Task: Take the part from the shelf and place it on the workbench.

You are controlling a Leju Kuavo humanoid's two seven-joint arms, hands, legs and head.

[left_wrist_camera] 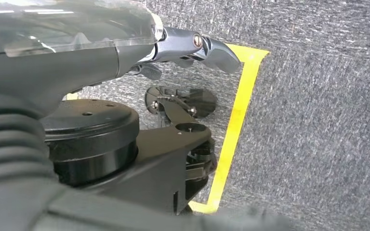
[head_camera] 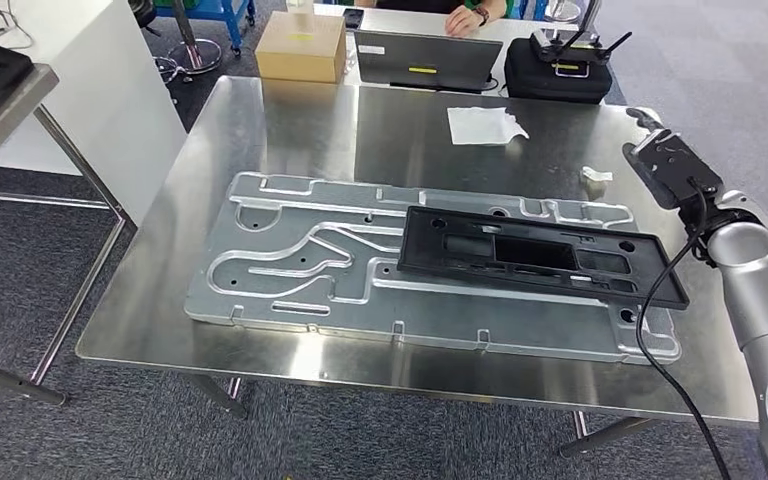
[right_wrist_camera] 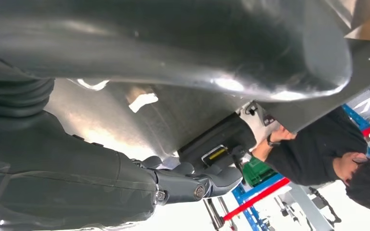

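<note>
Workbench [head_camera: 260, 120] edge nearest the robot, bare steel. On it a big machined alu plate [head_camera: 300, 270] w/ grooves and cutouts. Black part [head_camera: 535, 255] lies flat on top of that plate, toward the robot's right side, one long edge overhanging a groove. So part is on the bench already, resting free, nothing touching it.

Right arm reaches in from lower right; right hand [head_camera: 665, 165] hangs above the bench just past the part's right end, apart from it. Right wrist view: fingers [right_wrist_camera: 192, 185] loosely curled, nothing in them that I can see, so released. Left hand [left_wrist_camera: 192, 45] hangs by the robot's side over carpet w/ yellow tape line [left_wrist_camera: 236, 120]; fingers loosely curled, holding nothing.

Handling, by judgement: part looks like a thin moulded plastic frame w/ several windows. Prob. light, stiff along its length but may flex or twist if lifted by one end. Matte, not slippery. Best grip on a long outer rim near the middle, or on a short end w/ second-hand support; avoid the thin ribs between windows.

Further back: crumpled white paper [head_camera: 485, 125], small white block [head_camera: 595, 180]. Beyond the bench: cardboard box [head_camera: 300, 45], laptop [head_camera: 425, 60], black case [head_camera: 560, 70], a person's hand [head_camera: 465, 18].
</note>
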